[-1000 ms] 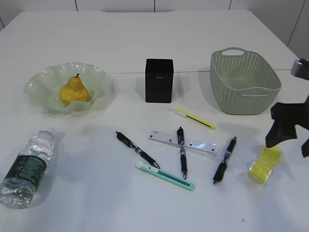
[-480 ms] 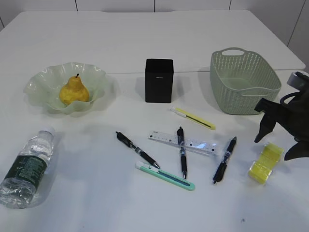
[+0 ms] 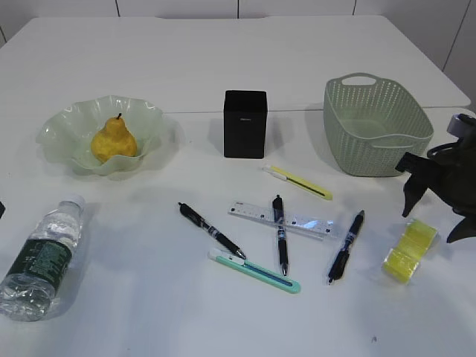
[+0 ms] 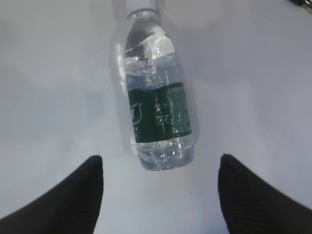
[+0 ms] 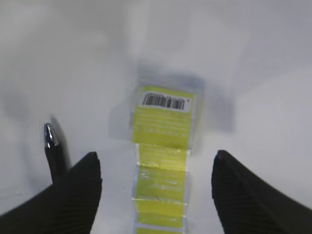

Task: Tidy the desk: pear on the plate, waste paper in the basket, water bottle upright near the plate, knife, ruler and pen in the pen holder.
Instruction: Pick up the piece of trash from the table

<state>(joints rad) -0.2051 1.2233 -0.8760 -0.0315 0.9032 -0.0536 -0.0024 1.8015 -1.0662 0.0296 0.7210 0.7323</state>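
Waste paper (image 3: 407, 252) flat on bench (image 3: 223, 74), near basket (image 3: 375, 134). Right end effector (image 3: 439, 201) above it, jaws wide, empty. Left end effector (image 4: 161, 195) likewise over lying water bottle (image 4: 156, 107). Next, likely: descend, grip paper.

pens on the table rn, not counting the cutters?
3. One black pen left of the ruler, one pen lying across the ruler, one pen right of it. None looks hidden.

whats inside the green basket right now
Nothing shows inside the basket: the visible stretch of its inner floor and far wall is bare. Its near wall hides the front of the floor. The waste paper lies on the table outside it.
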